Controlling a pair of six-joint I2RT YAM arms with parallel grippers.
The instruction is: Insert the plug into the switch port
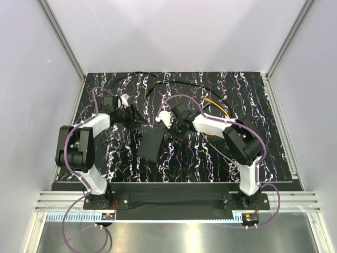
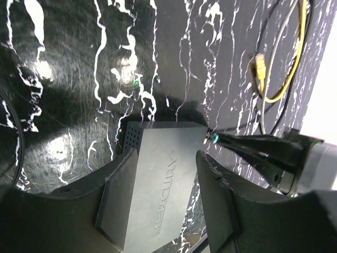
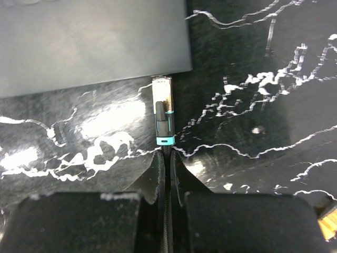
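Note:
The switch (image 1: pixel 151 145) is a flat matte-black box lying on the marbled table; its top (image 2: pixel 163 174) reads MERCURY. My left gripper (image 2: pixel 168 154) is open, and the box shows between its fingers (image 2: pixel 118 200) with no pad touching it. My right gripper (image 3: pixel 167 155) is shut on the black cable just behind the plug (image 3: pixel 163 113), which has a teal collar. The plug's clear tip meets the box's thin edge (image 3: pixel 131 76) near a corner. The switch port itself is hidden under that edge. From above, the right gripper (image 1: pixel 169 132) sits at the box's far right corner.
A yellow cable (image 2: pixel 295 63) with a yellow plug end (image 2: pixel 258 66) and a grey cable lie beyond the switch. Black cords (image 1: pixel 147 79) curl along the table's back, an orange-yellow loop (image 1: pixel 218 105) lies by the right arm. White walls close in the table on both sides.

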